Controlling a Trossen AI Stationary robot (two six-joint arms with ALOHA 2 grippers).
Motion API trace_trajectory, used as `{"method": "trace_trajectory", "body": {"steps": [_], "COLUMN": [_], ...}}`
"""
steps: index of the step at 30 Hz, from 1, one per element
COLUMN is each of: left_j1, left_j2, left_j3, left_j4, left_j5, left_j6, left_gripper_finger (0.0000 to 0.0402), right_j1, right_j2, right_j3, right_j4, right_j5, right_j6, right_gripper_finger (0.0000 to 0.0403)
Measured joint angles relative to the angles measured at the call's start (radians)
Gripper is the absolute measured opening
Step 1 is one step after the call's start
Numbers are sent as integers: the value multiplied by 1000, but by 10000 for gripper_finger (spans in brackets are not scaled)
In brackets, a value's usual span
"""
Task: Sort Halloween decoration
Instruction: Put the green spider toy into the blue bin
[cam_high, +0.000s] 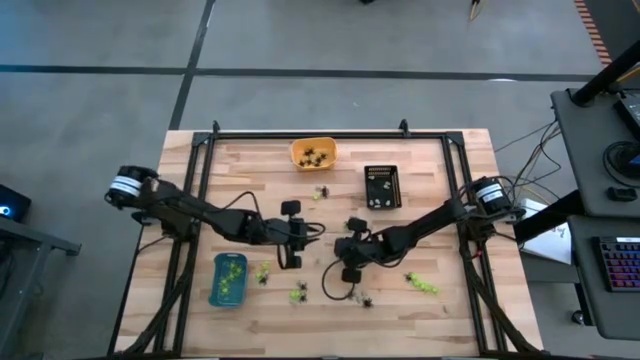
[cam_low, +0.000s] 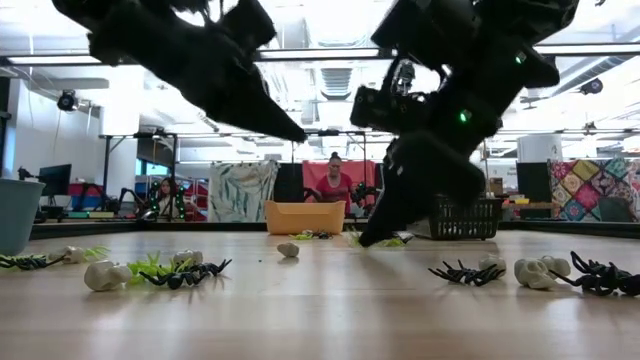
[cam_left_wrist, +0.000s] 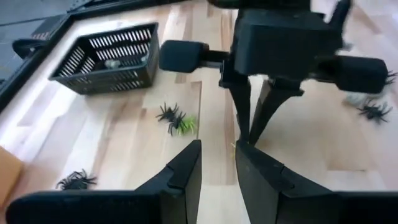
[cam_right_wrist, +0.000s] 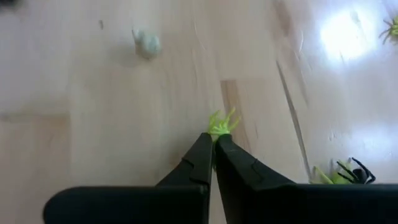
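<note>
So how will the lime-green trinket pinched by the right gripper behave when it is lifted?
The lime-green trinket, tiny and thin-legged, is probably very light. Its legs splay beyond the right gripper, so they may flex. Only an edge looks pinched; it might slip.

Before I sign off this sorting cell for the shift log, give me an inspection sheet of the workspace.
Surface: wooden table, inside a black frame.
Job's things: green trinkets, black spiders and whitish pieces lie loose; blue tray holds green ones, orange tray holds black ones, black tray holds whitish ones.
Clutter: nothing seen.
Grippers: right gripper shut on a green trinket at the table; left gripper hovers mid-table, holding nothing.
Cables: cords at the table's right edge.
Surroundings: desk with keyboard; a person beyond.
</note>
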Motion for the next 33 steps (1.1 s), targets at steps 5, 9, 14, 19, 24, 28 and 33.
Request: {"method": "trace_trajectory", "body": {"steps": [5, 9, 14, 19, 24, 28, 33], "left_j1": [-2, -9, -15, -20, -20, -20, -20], "left_j2": [-151, -281, -429, -540, -605, -625, -625], "left_j3": [-64, -129, -196, -266, -322, -347, -346], "left_j4": [-21, 3, 20, 30, 57, 95, 96], "left_j5": [0, 1, 1, 2, 1, 1, 2], "left_j6": [0, -9, -57, -113, -141, -141, -140], "left_gripper_finger": [81, 81, 81, 81, 81, 81, 81], "right_j1": [-21, -44, -77, -116, -148, -167, -173], "right_j2": [-46, -62, -64, -65, -65, -66, -66], "right_j3": [0, 0, -14, -70, -109, -114, -98], "right_j4": [13, 54, 196, 450, 651, 778, 864], "right_j5": [-61, -132, -214, -322, -402, -448, -486], "right_j6": [48, 58, 8, -27, -29, -33, -50], "right_gripper_finger": [8, 8, 8, 8, 8, 8, 8]}}
